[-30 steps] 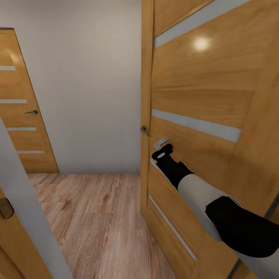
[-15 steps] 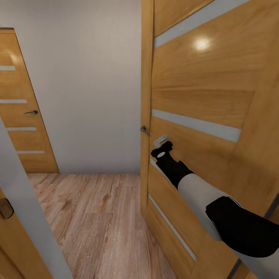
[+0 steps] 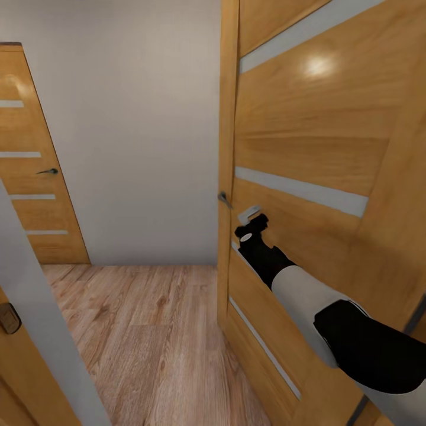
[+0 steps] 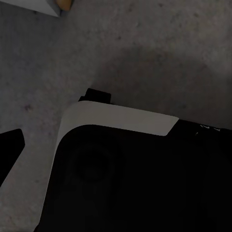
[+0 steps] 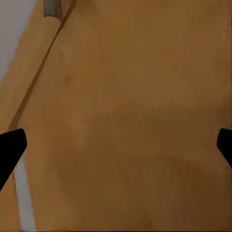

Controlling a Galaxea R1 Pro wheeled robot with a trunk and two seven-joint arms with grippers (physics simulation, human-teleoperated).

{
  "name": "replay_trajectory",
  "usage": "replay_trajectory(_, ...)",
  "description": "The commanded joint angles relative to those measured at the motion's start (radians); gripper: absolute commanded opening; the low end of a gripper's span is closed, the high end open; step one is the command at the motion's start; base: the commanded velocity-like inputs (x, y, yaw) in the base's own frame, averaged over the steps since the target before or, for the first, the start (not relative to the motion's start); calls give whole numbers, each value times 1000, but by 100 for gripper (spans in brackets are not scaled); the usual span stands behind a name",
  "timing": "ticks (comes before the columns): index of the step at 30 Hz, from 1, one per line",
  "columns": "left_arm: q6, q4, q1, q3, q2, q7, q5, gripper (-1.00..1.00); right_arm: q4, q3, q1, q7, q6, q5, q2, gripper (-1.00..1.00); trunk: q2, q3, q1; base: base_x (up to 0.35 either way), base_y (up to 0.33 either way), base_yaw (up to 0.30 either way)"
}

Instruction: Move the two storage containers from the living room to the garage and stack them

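So this is a transit moment, no bins anywhere in these shots, so I can't say where the two storage containers are right now. The right arm is stretched out with the right gripper pressed up against the orange-wood door, just beside the door handle near the door's free edge. In the right wrist view the fingertips sit at opposite sides with plain door panel between them, so it's spread wide and holding nothing. The left wrist view mostly gives dark robot body over grey concrete floor; can't tell that gripper's state.

My read: it's pushing the door out of the way to get through. Next it needs a steady push along that edge, then rolling onto the plank floor.
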Motion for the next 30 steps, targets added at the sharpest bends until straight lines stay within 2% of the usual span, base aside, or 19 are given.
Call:
replay_trajectory(1,-2,-1,0,5,-1,0,2,100,2,-3,-1,-16,15,24,0,100,-1,-1,0,0,0,0)
replay_trajectory(7,-2,-1,0,5,-1,0,2,100,6,-1,0,-28,16,20,0,100,-1,-1,0,0,0,35)
replay_trajectory(15,-2,-1,0,6,-1,0,2,100,6,-3,0,-26,17,17,0,100,-1,-1,0,0,0,200)
replay_trajectory(24,-3,-1,0,7,-2,1,2,100,6,-5,0,-28,3,16,0,100,-1,-1,0,1,0,16)
replay_trajectory(30,5,3,0,8,2,2,6,100,6,-4,1,-27,3,16,0,100,-1,-1,0,185,0,1)
